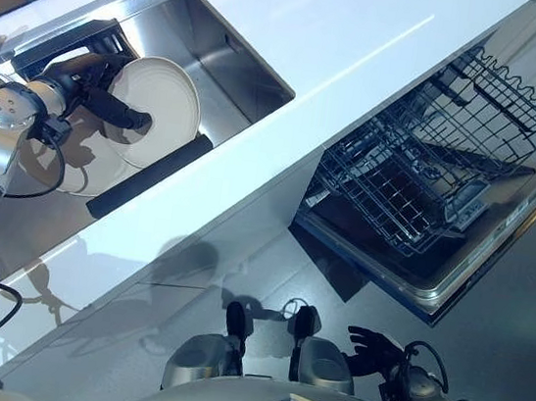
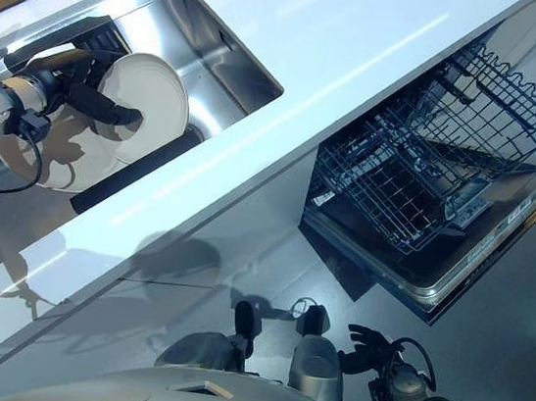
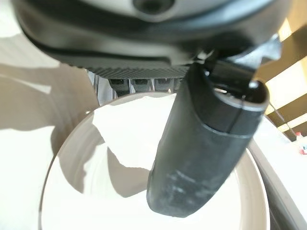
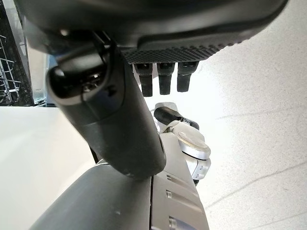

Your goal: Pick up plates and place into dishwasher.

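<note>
A white plate (image 1: 168, 98) stands tilted on edge above the steel sink (image 1: 238, 53) at the left. My left hand (image 1: 103, 100) is closing on it, the thumb (image 3: 201, 143) lying across the plate's face (image 3: 120, 191) and the fingers behind its rim. A second pale plate (image 1: 74, 175) seems to lie lower in the sink, partly hidden by my arm. The dishwasher (image 1: 499, 251) is open at the right, its wire rack (image 1: 430, 172) pulled out over the lowered door. My right hand (image 1: 372, 348) hangs low by the floor, open and holding nothing.
A white counter (image 1: 349, 33) runs between the sink and the dishwasher. A dark strip (image 1: 153, 175) lies along the sink's near side, and a dark insert (image 1: 71, 41) sits at its far end. Grey floor (image 1: 522, 372) lies in front of the dishwasher door.
</note>
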Motion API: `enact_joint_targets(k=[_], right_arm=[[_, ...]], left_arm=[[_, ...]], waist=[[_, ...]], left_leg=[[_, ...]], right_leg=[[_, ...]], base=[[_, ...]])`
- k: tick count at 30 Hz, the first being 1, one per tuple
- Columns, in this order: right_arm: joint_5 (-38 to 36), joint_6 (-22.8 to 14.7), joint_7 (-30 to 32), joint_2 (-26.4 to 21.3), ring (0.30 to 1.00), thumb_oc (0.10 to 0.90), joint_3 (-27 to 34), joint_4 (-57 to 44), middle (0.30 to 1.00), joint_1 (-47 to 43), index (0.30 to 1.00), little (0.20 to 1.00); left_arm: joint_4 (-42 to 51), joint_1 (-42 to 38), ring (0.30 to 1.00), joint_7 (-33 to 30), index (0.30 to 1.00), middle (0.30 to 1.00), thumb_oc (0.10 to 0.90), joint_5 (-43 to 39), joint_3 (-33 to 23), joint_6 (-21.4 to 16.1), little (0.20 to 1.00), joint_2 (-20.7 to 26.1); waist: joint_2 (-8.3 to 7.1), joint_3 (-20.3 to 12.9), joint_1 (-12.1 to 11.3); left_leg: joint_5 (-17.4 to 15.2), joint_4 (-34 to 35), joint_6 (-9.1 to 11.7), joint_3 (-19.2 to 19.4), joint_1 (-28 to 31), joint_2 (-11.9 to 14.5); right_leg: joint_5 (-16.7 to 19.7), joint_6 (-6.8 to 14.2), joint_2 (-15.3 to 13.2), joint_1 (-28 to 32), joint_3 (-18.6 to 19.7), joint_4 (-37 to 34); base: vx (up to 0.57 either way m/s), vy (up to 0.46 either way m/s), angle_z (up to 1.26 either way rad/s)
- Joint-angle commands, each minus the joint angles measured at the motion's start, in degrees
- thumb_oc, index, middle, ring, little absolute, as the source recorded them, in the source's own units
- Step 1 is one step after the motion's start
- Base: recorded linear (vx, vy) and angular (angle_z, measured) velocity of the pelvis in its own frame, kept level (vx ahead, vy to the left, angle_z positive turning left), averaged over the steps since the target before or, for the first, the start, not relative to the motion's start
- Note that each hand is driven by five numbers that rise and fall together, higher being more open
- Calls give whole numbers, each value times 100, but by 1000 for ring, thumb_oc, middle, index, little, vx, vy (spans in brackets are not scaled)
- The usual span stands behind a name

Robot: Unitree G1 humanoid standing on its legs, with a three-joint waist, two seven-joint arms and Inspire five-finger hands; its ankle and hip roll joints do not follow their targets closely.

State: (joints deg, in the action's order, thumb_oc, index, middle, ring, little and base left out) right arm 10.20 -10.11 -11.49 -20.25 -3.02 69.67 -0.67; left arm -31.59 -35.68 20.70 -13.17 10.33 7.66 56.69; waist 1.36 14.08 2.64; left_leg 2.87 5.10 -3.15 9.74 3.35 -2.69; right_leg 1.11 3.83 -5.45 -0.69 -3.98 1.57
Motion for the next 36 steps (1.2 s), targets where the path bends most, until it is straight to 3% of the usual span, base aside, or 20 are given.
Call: enact_joint_targets(k=[1,10,21,23,28,32,36], right_arm=[[-55,-165,6,-206,900,800,2,193,900,10,900,900],[-378,-376,-47,-98,900,800,-79,78,900,-8,900,900],[-850,-723,-330,-48,900,800,-236,-412,900,35,900,900],[-1030,-768,-421,-59,900,800,-285,-1006,900,71,900,900],[-1992,-444,-907,-64,900,800,-493,-3362,900,312,900,900],[-3492,-76,-1905,-86,900,800,-353,-5135,900,359,900,900],[-4865,300,-2148,-47,900,800,-51,-6218,900,81,900,900]], left_arm=[[283,-495,300,-1271,300,300,100,-154,-617,-1078,200,-13],[493,-525,300,-3016,300,300,100,479,-1108,-1592,200,423],[520,-595,300,-3148,300,300,100,381,-1082,-1603,200,879],[613,-514,300,-3381,300,300,100,444,-1159,-1706,200,901],[874,-60,300,-3710,300,300,100,879,-1582,-2031,200,877],[812,127,300,-3954,300,300,100,1259,-1617,-2359,200,999],[611,120,300,-4268,300,300,100,1283,-1542,-2945,200,989]], waist=[[311,-355,70],[317,-614,-17],[303,-796,-47],[272,-804,-48],[164,-829,14],[109,-847,66],[92,-883,59]], left_leg=[[-555,-421,-267,-247,-75,-416],[-557,-224,-267,-334,90,-383],[-565,-53,-196,-401,311,-223],[-572,-52,-172,-430,341,-190],[-589,-45,-73,-466,400,-106],[-555,-46,22,-466,406,-18],[-544,-60,59,-484,414,31]], right_leg=[[-206,212,210,-762,68,688],[-326,200,222,-615,-43,761],[-665,169,439,-95,-131,496],[-668,118,476,32,-163,403],[-611,5,542,293,-250,177],[-650,-62,578,406,-370,107],[-713,-119,601,461,-435,120]], base=[[0,0,0],[-11,-30,0],[-39,-140,6],[-38,-203,10],[-37,-210,4],[-36,-156,6],[-20,-98,7]])
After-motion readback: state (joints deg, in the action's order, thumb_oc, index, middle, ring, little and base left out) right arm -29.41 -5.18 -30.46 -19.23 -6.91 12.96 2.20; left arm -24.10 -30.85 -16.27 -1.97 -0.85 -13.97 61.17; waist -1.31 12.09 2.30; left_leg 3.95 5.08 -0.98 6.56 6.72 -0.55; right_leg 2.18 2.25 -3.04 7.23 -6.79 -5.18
